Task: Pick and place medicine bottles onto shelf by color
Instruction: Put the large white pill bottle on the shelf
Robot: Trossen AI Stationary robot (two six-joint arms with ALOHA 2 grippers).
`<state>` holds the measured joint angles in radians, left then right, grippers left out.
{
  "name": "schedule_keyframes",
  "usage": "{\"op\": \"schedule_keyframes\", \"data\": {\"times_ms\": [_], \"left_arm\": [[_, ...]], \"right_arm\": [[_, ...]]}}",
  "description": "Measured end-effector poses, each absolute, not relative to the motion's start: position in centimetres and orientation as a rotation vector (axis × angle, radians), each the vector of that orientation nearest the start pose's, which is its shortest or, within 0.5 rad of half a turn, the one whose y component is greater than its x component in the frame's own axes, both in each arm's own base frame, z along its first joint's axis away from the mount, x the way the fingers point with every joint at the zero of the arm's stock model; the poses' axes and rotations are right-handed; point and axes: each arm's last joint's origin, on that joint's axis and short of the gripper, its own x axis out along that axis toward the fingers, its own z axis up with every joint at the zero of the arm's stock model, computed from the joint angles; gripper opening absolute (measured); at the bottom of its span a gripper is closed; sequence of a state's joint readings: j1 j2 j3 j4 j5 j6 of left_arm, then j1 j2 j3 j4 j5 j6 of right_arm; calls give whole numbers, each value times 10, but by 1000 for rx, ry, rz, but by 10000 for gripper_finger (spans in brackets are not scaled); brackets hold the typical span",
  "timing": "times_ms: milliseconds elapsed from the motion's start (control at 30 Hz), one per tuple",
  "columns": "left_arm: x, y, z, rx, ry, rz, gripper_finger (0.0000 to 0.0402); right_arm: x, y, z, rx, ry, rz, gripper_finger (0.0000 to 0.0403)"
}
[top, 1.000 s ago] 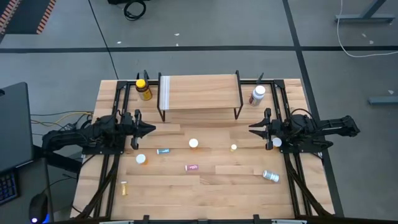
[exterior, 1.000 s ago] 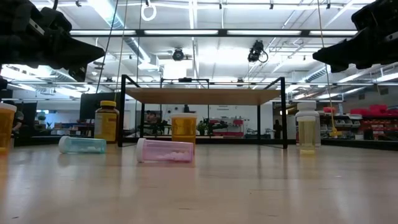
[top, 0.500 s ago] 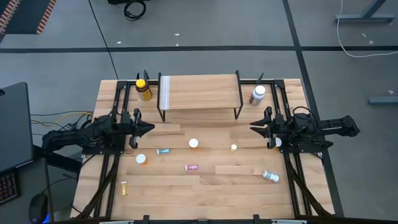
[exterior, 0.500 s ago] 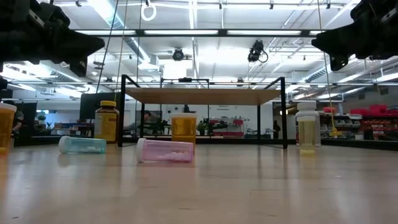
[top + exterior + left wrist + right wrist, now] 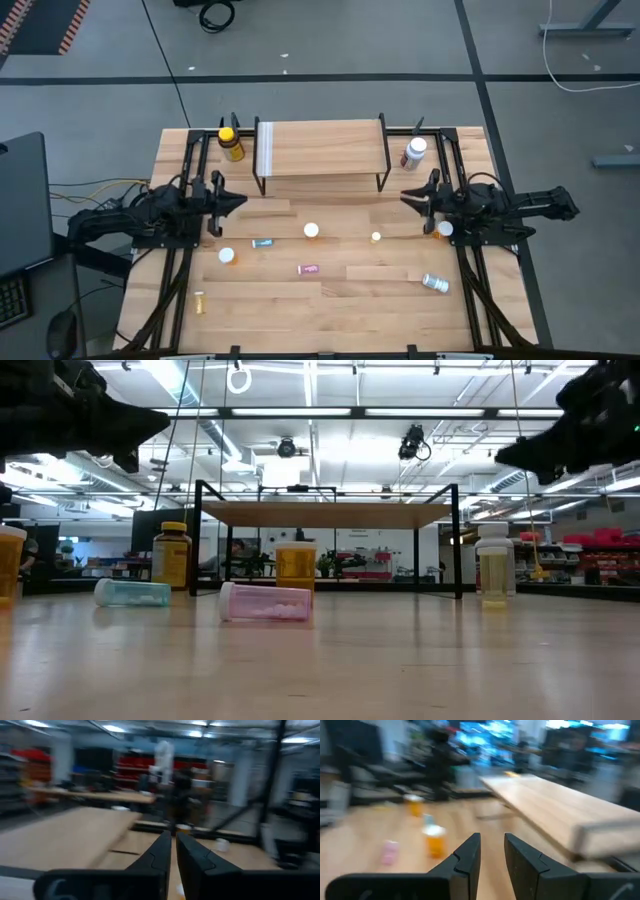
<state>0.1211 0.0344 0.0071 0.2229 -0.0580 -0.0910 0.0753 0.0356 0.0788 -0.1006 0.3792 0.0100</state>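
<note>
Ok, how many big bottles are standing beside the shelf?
2. The big yellow bottle stands off the left end of the shelf, the big white bottle off its right end, both at the back of the table. The shelf's plank could hide others from above.

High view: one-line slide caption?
Both hands, left and right, hover empty beside the bare shelf; medicine bottles scattered on the table.
</note>
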Motion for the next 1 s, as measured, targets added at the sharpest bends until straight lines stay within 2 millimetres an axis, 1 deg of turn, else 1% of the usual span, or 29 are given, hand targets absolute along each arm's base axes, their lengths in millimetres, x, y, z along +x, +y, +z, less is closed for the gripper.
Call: {"op": "schedule_keyframes", "data": {"times_ms": [100, 200, 300, 367, 500, 600, 667, 800, 1000], "left_arm": [[96, 18, 183, -61, -184, 323, 56], [95, 20, 183, -46, -186, 430, 88], [93, 23, 184, -49, -158, 520, 134], [91, 24, 188, -53, -153, 587, 171], [88, 28, 190, -48, -144, 741, 238], [86, 29, 190, -4, -126, 810, 271], [85, 30, 190, 11, -114, 871, 282], [82, 32, 190, 7, -107, 991, 287], [82, 33, 192, 37, -88, 1013, 287]], "right_arm": [[91, -9, 178, 7, 53, -490, 98], [90, -13, 181, 7, 21, -612, 107], [89, -16, 185, 2, -18, -673, 124], [88, -17, 186, -17, -15, -734, 141], [83, -24, 186, -49, 8, -966, 180], [79, -28, 185, -80, 39, -1120, 205], [78, -30, 183, -92, 63, -1143, 216], [80, -34, 178, -22, 63, -1132, 223], [83, -41, 173, 42, 80, -1157, 224]]}}
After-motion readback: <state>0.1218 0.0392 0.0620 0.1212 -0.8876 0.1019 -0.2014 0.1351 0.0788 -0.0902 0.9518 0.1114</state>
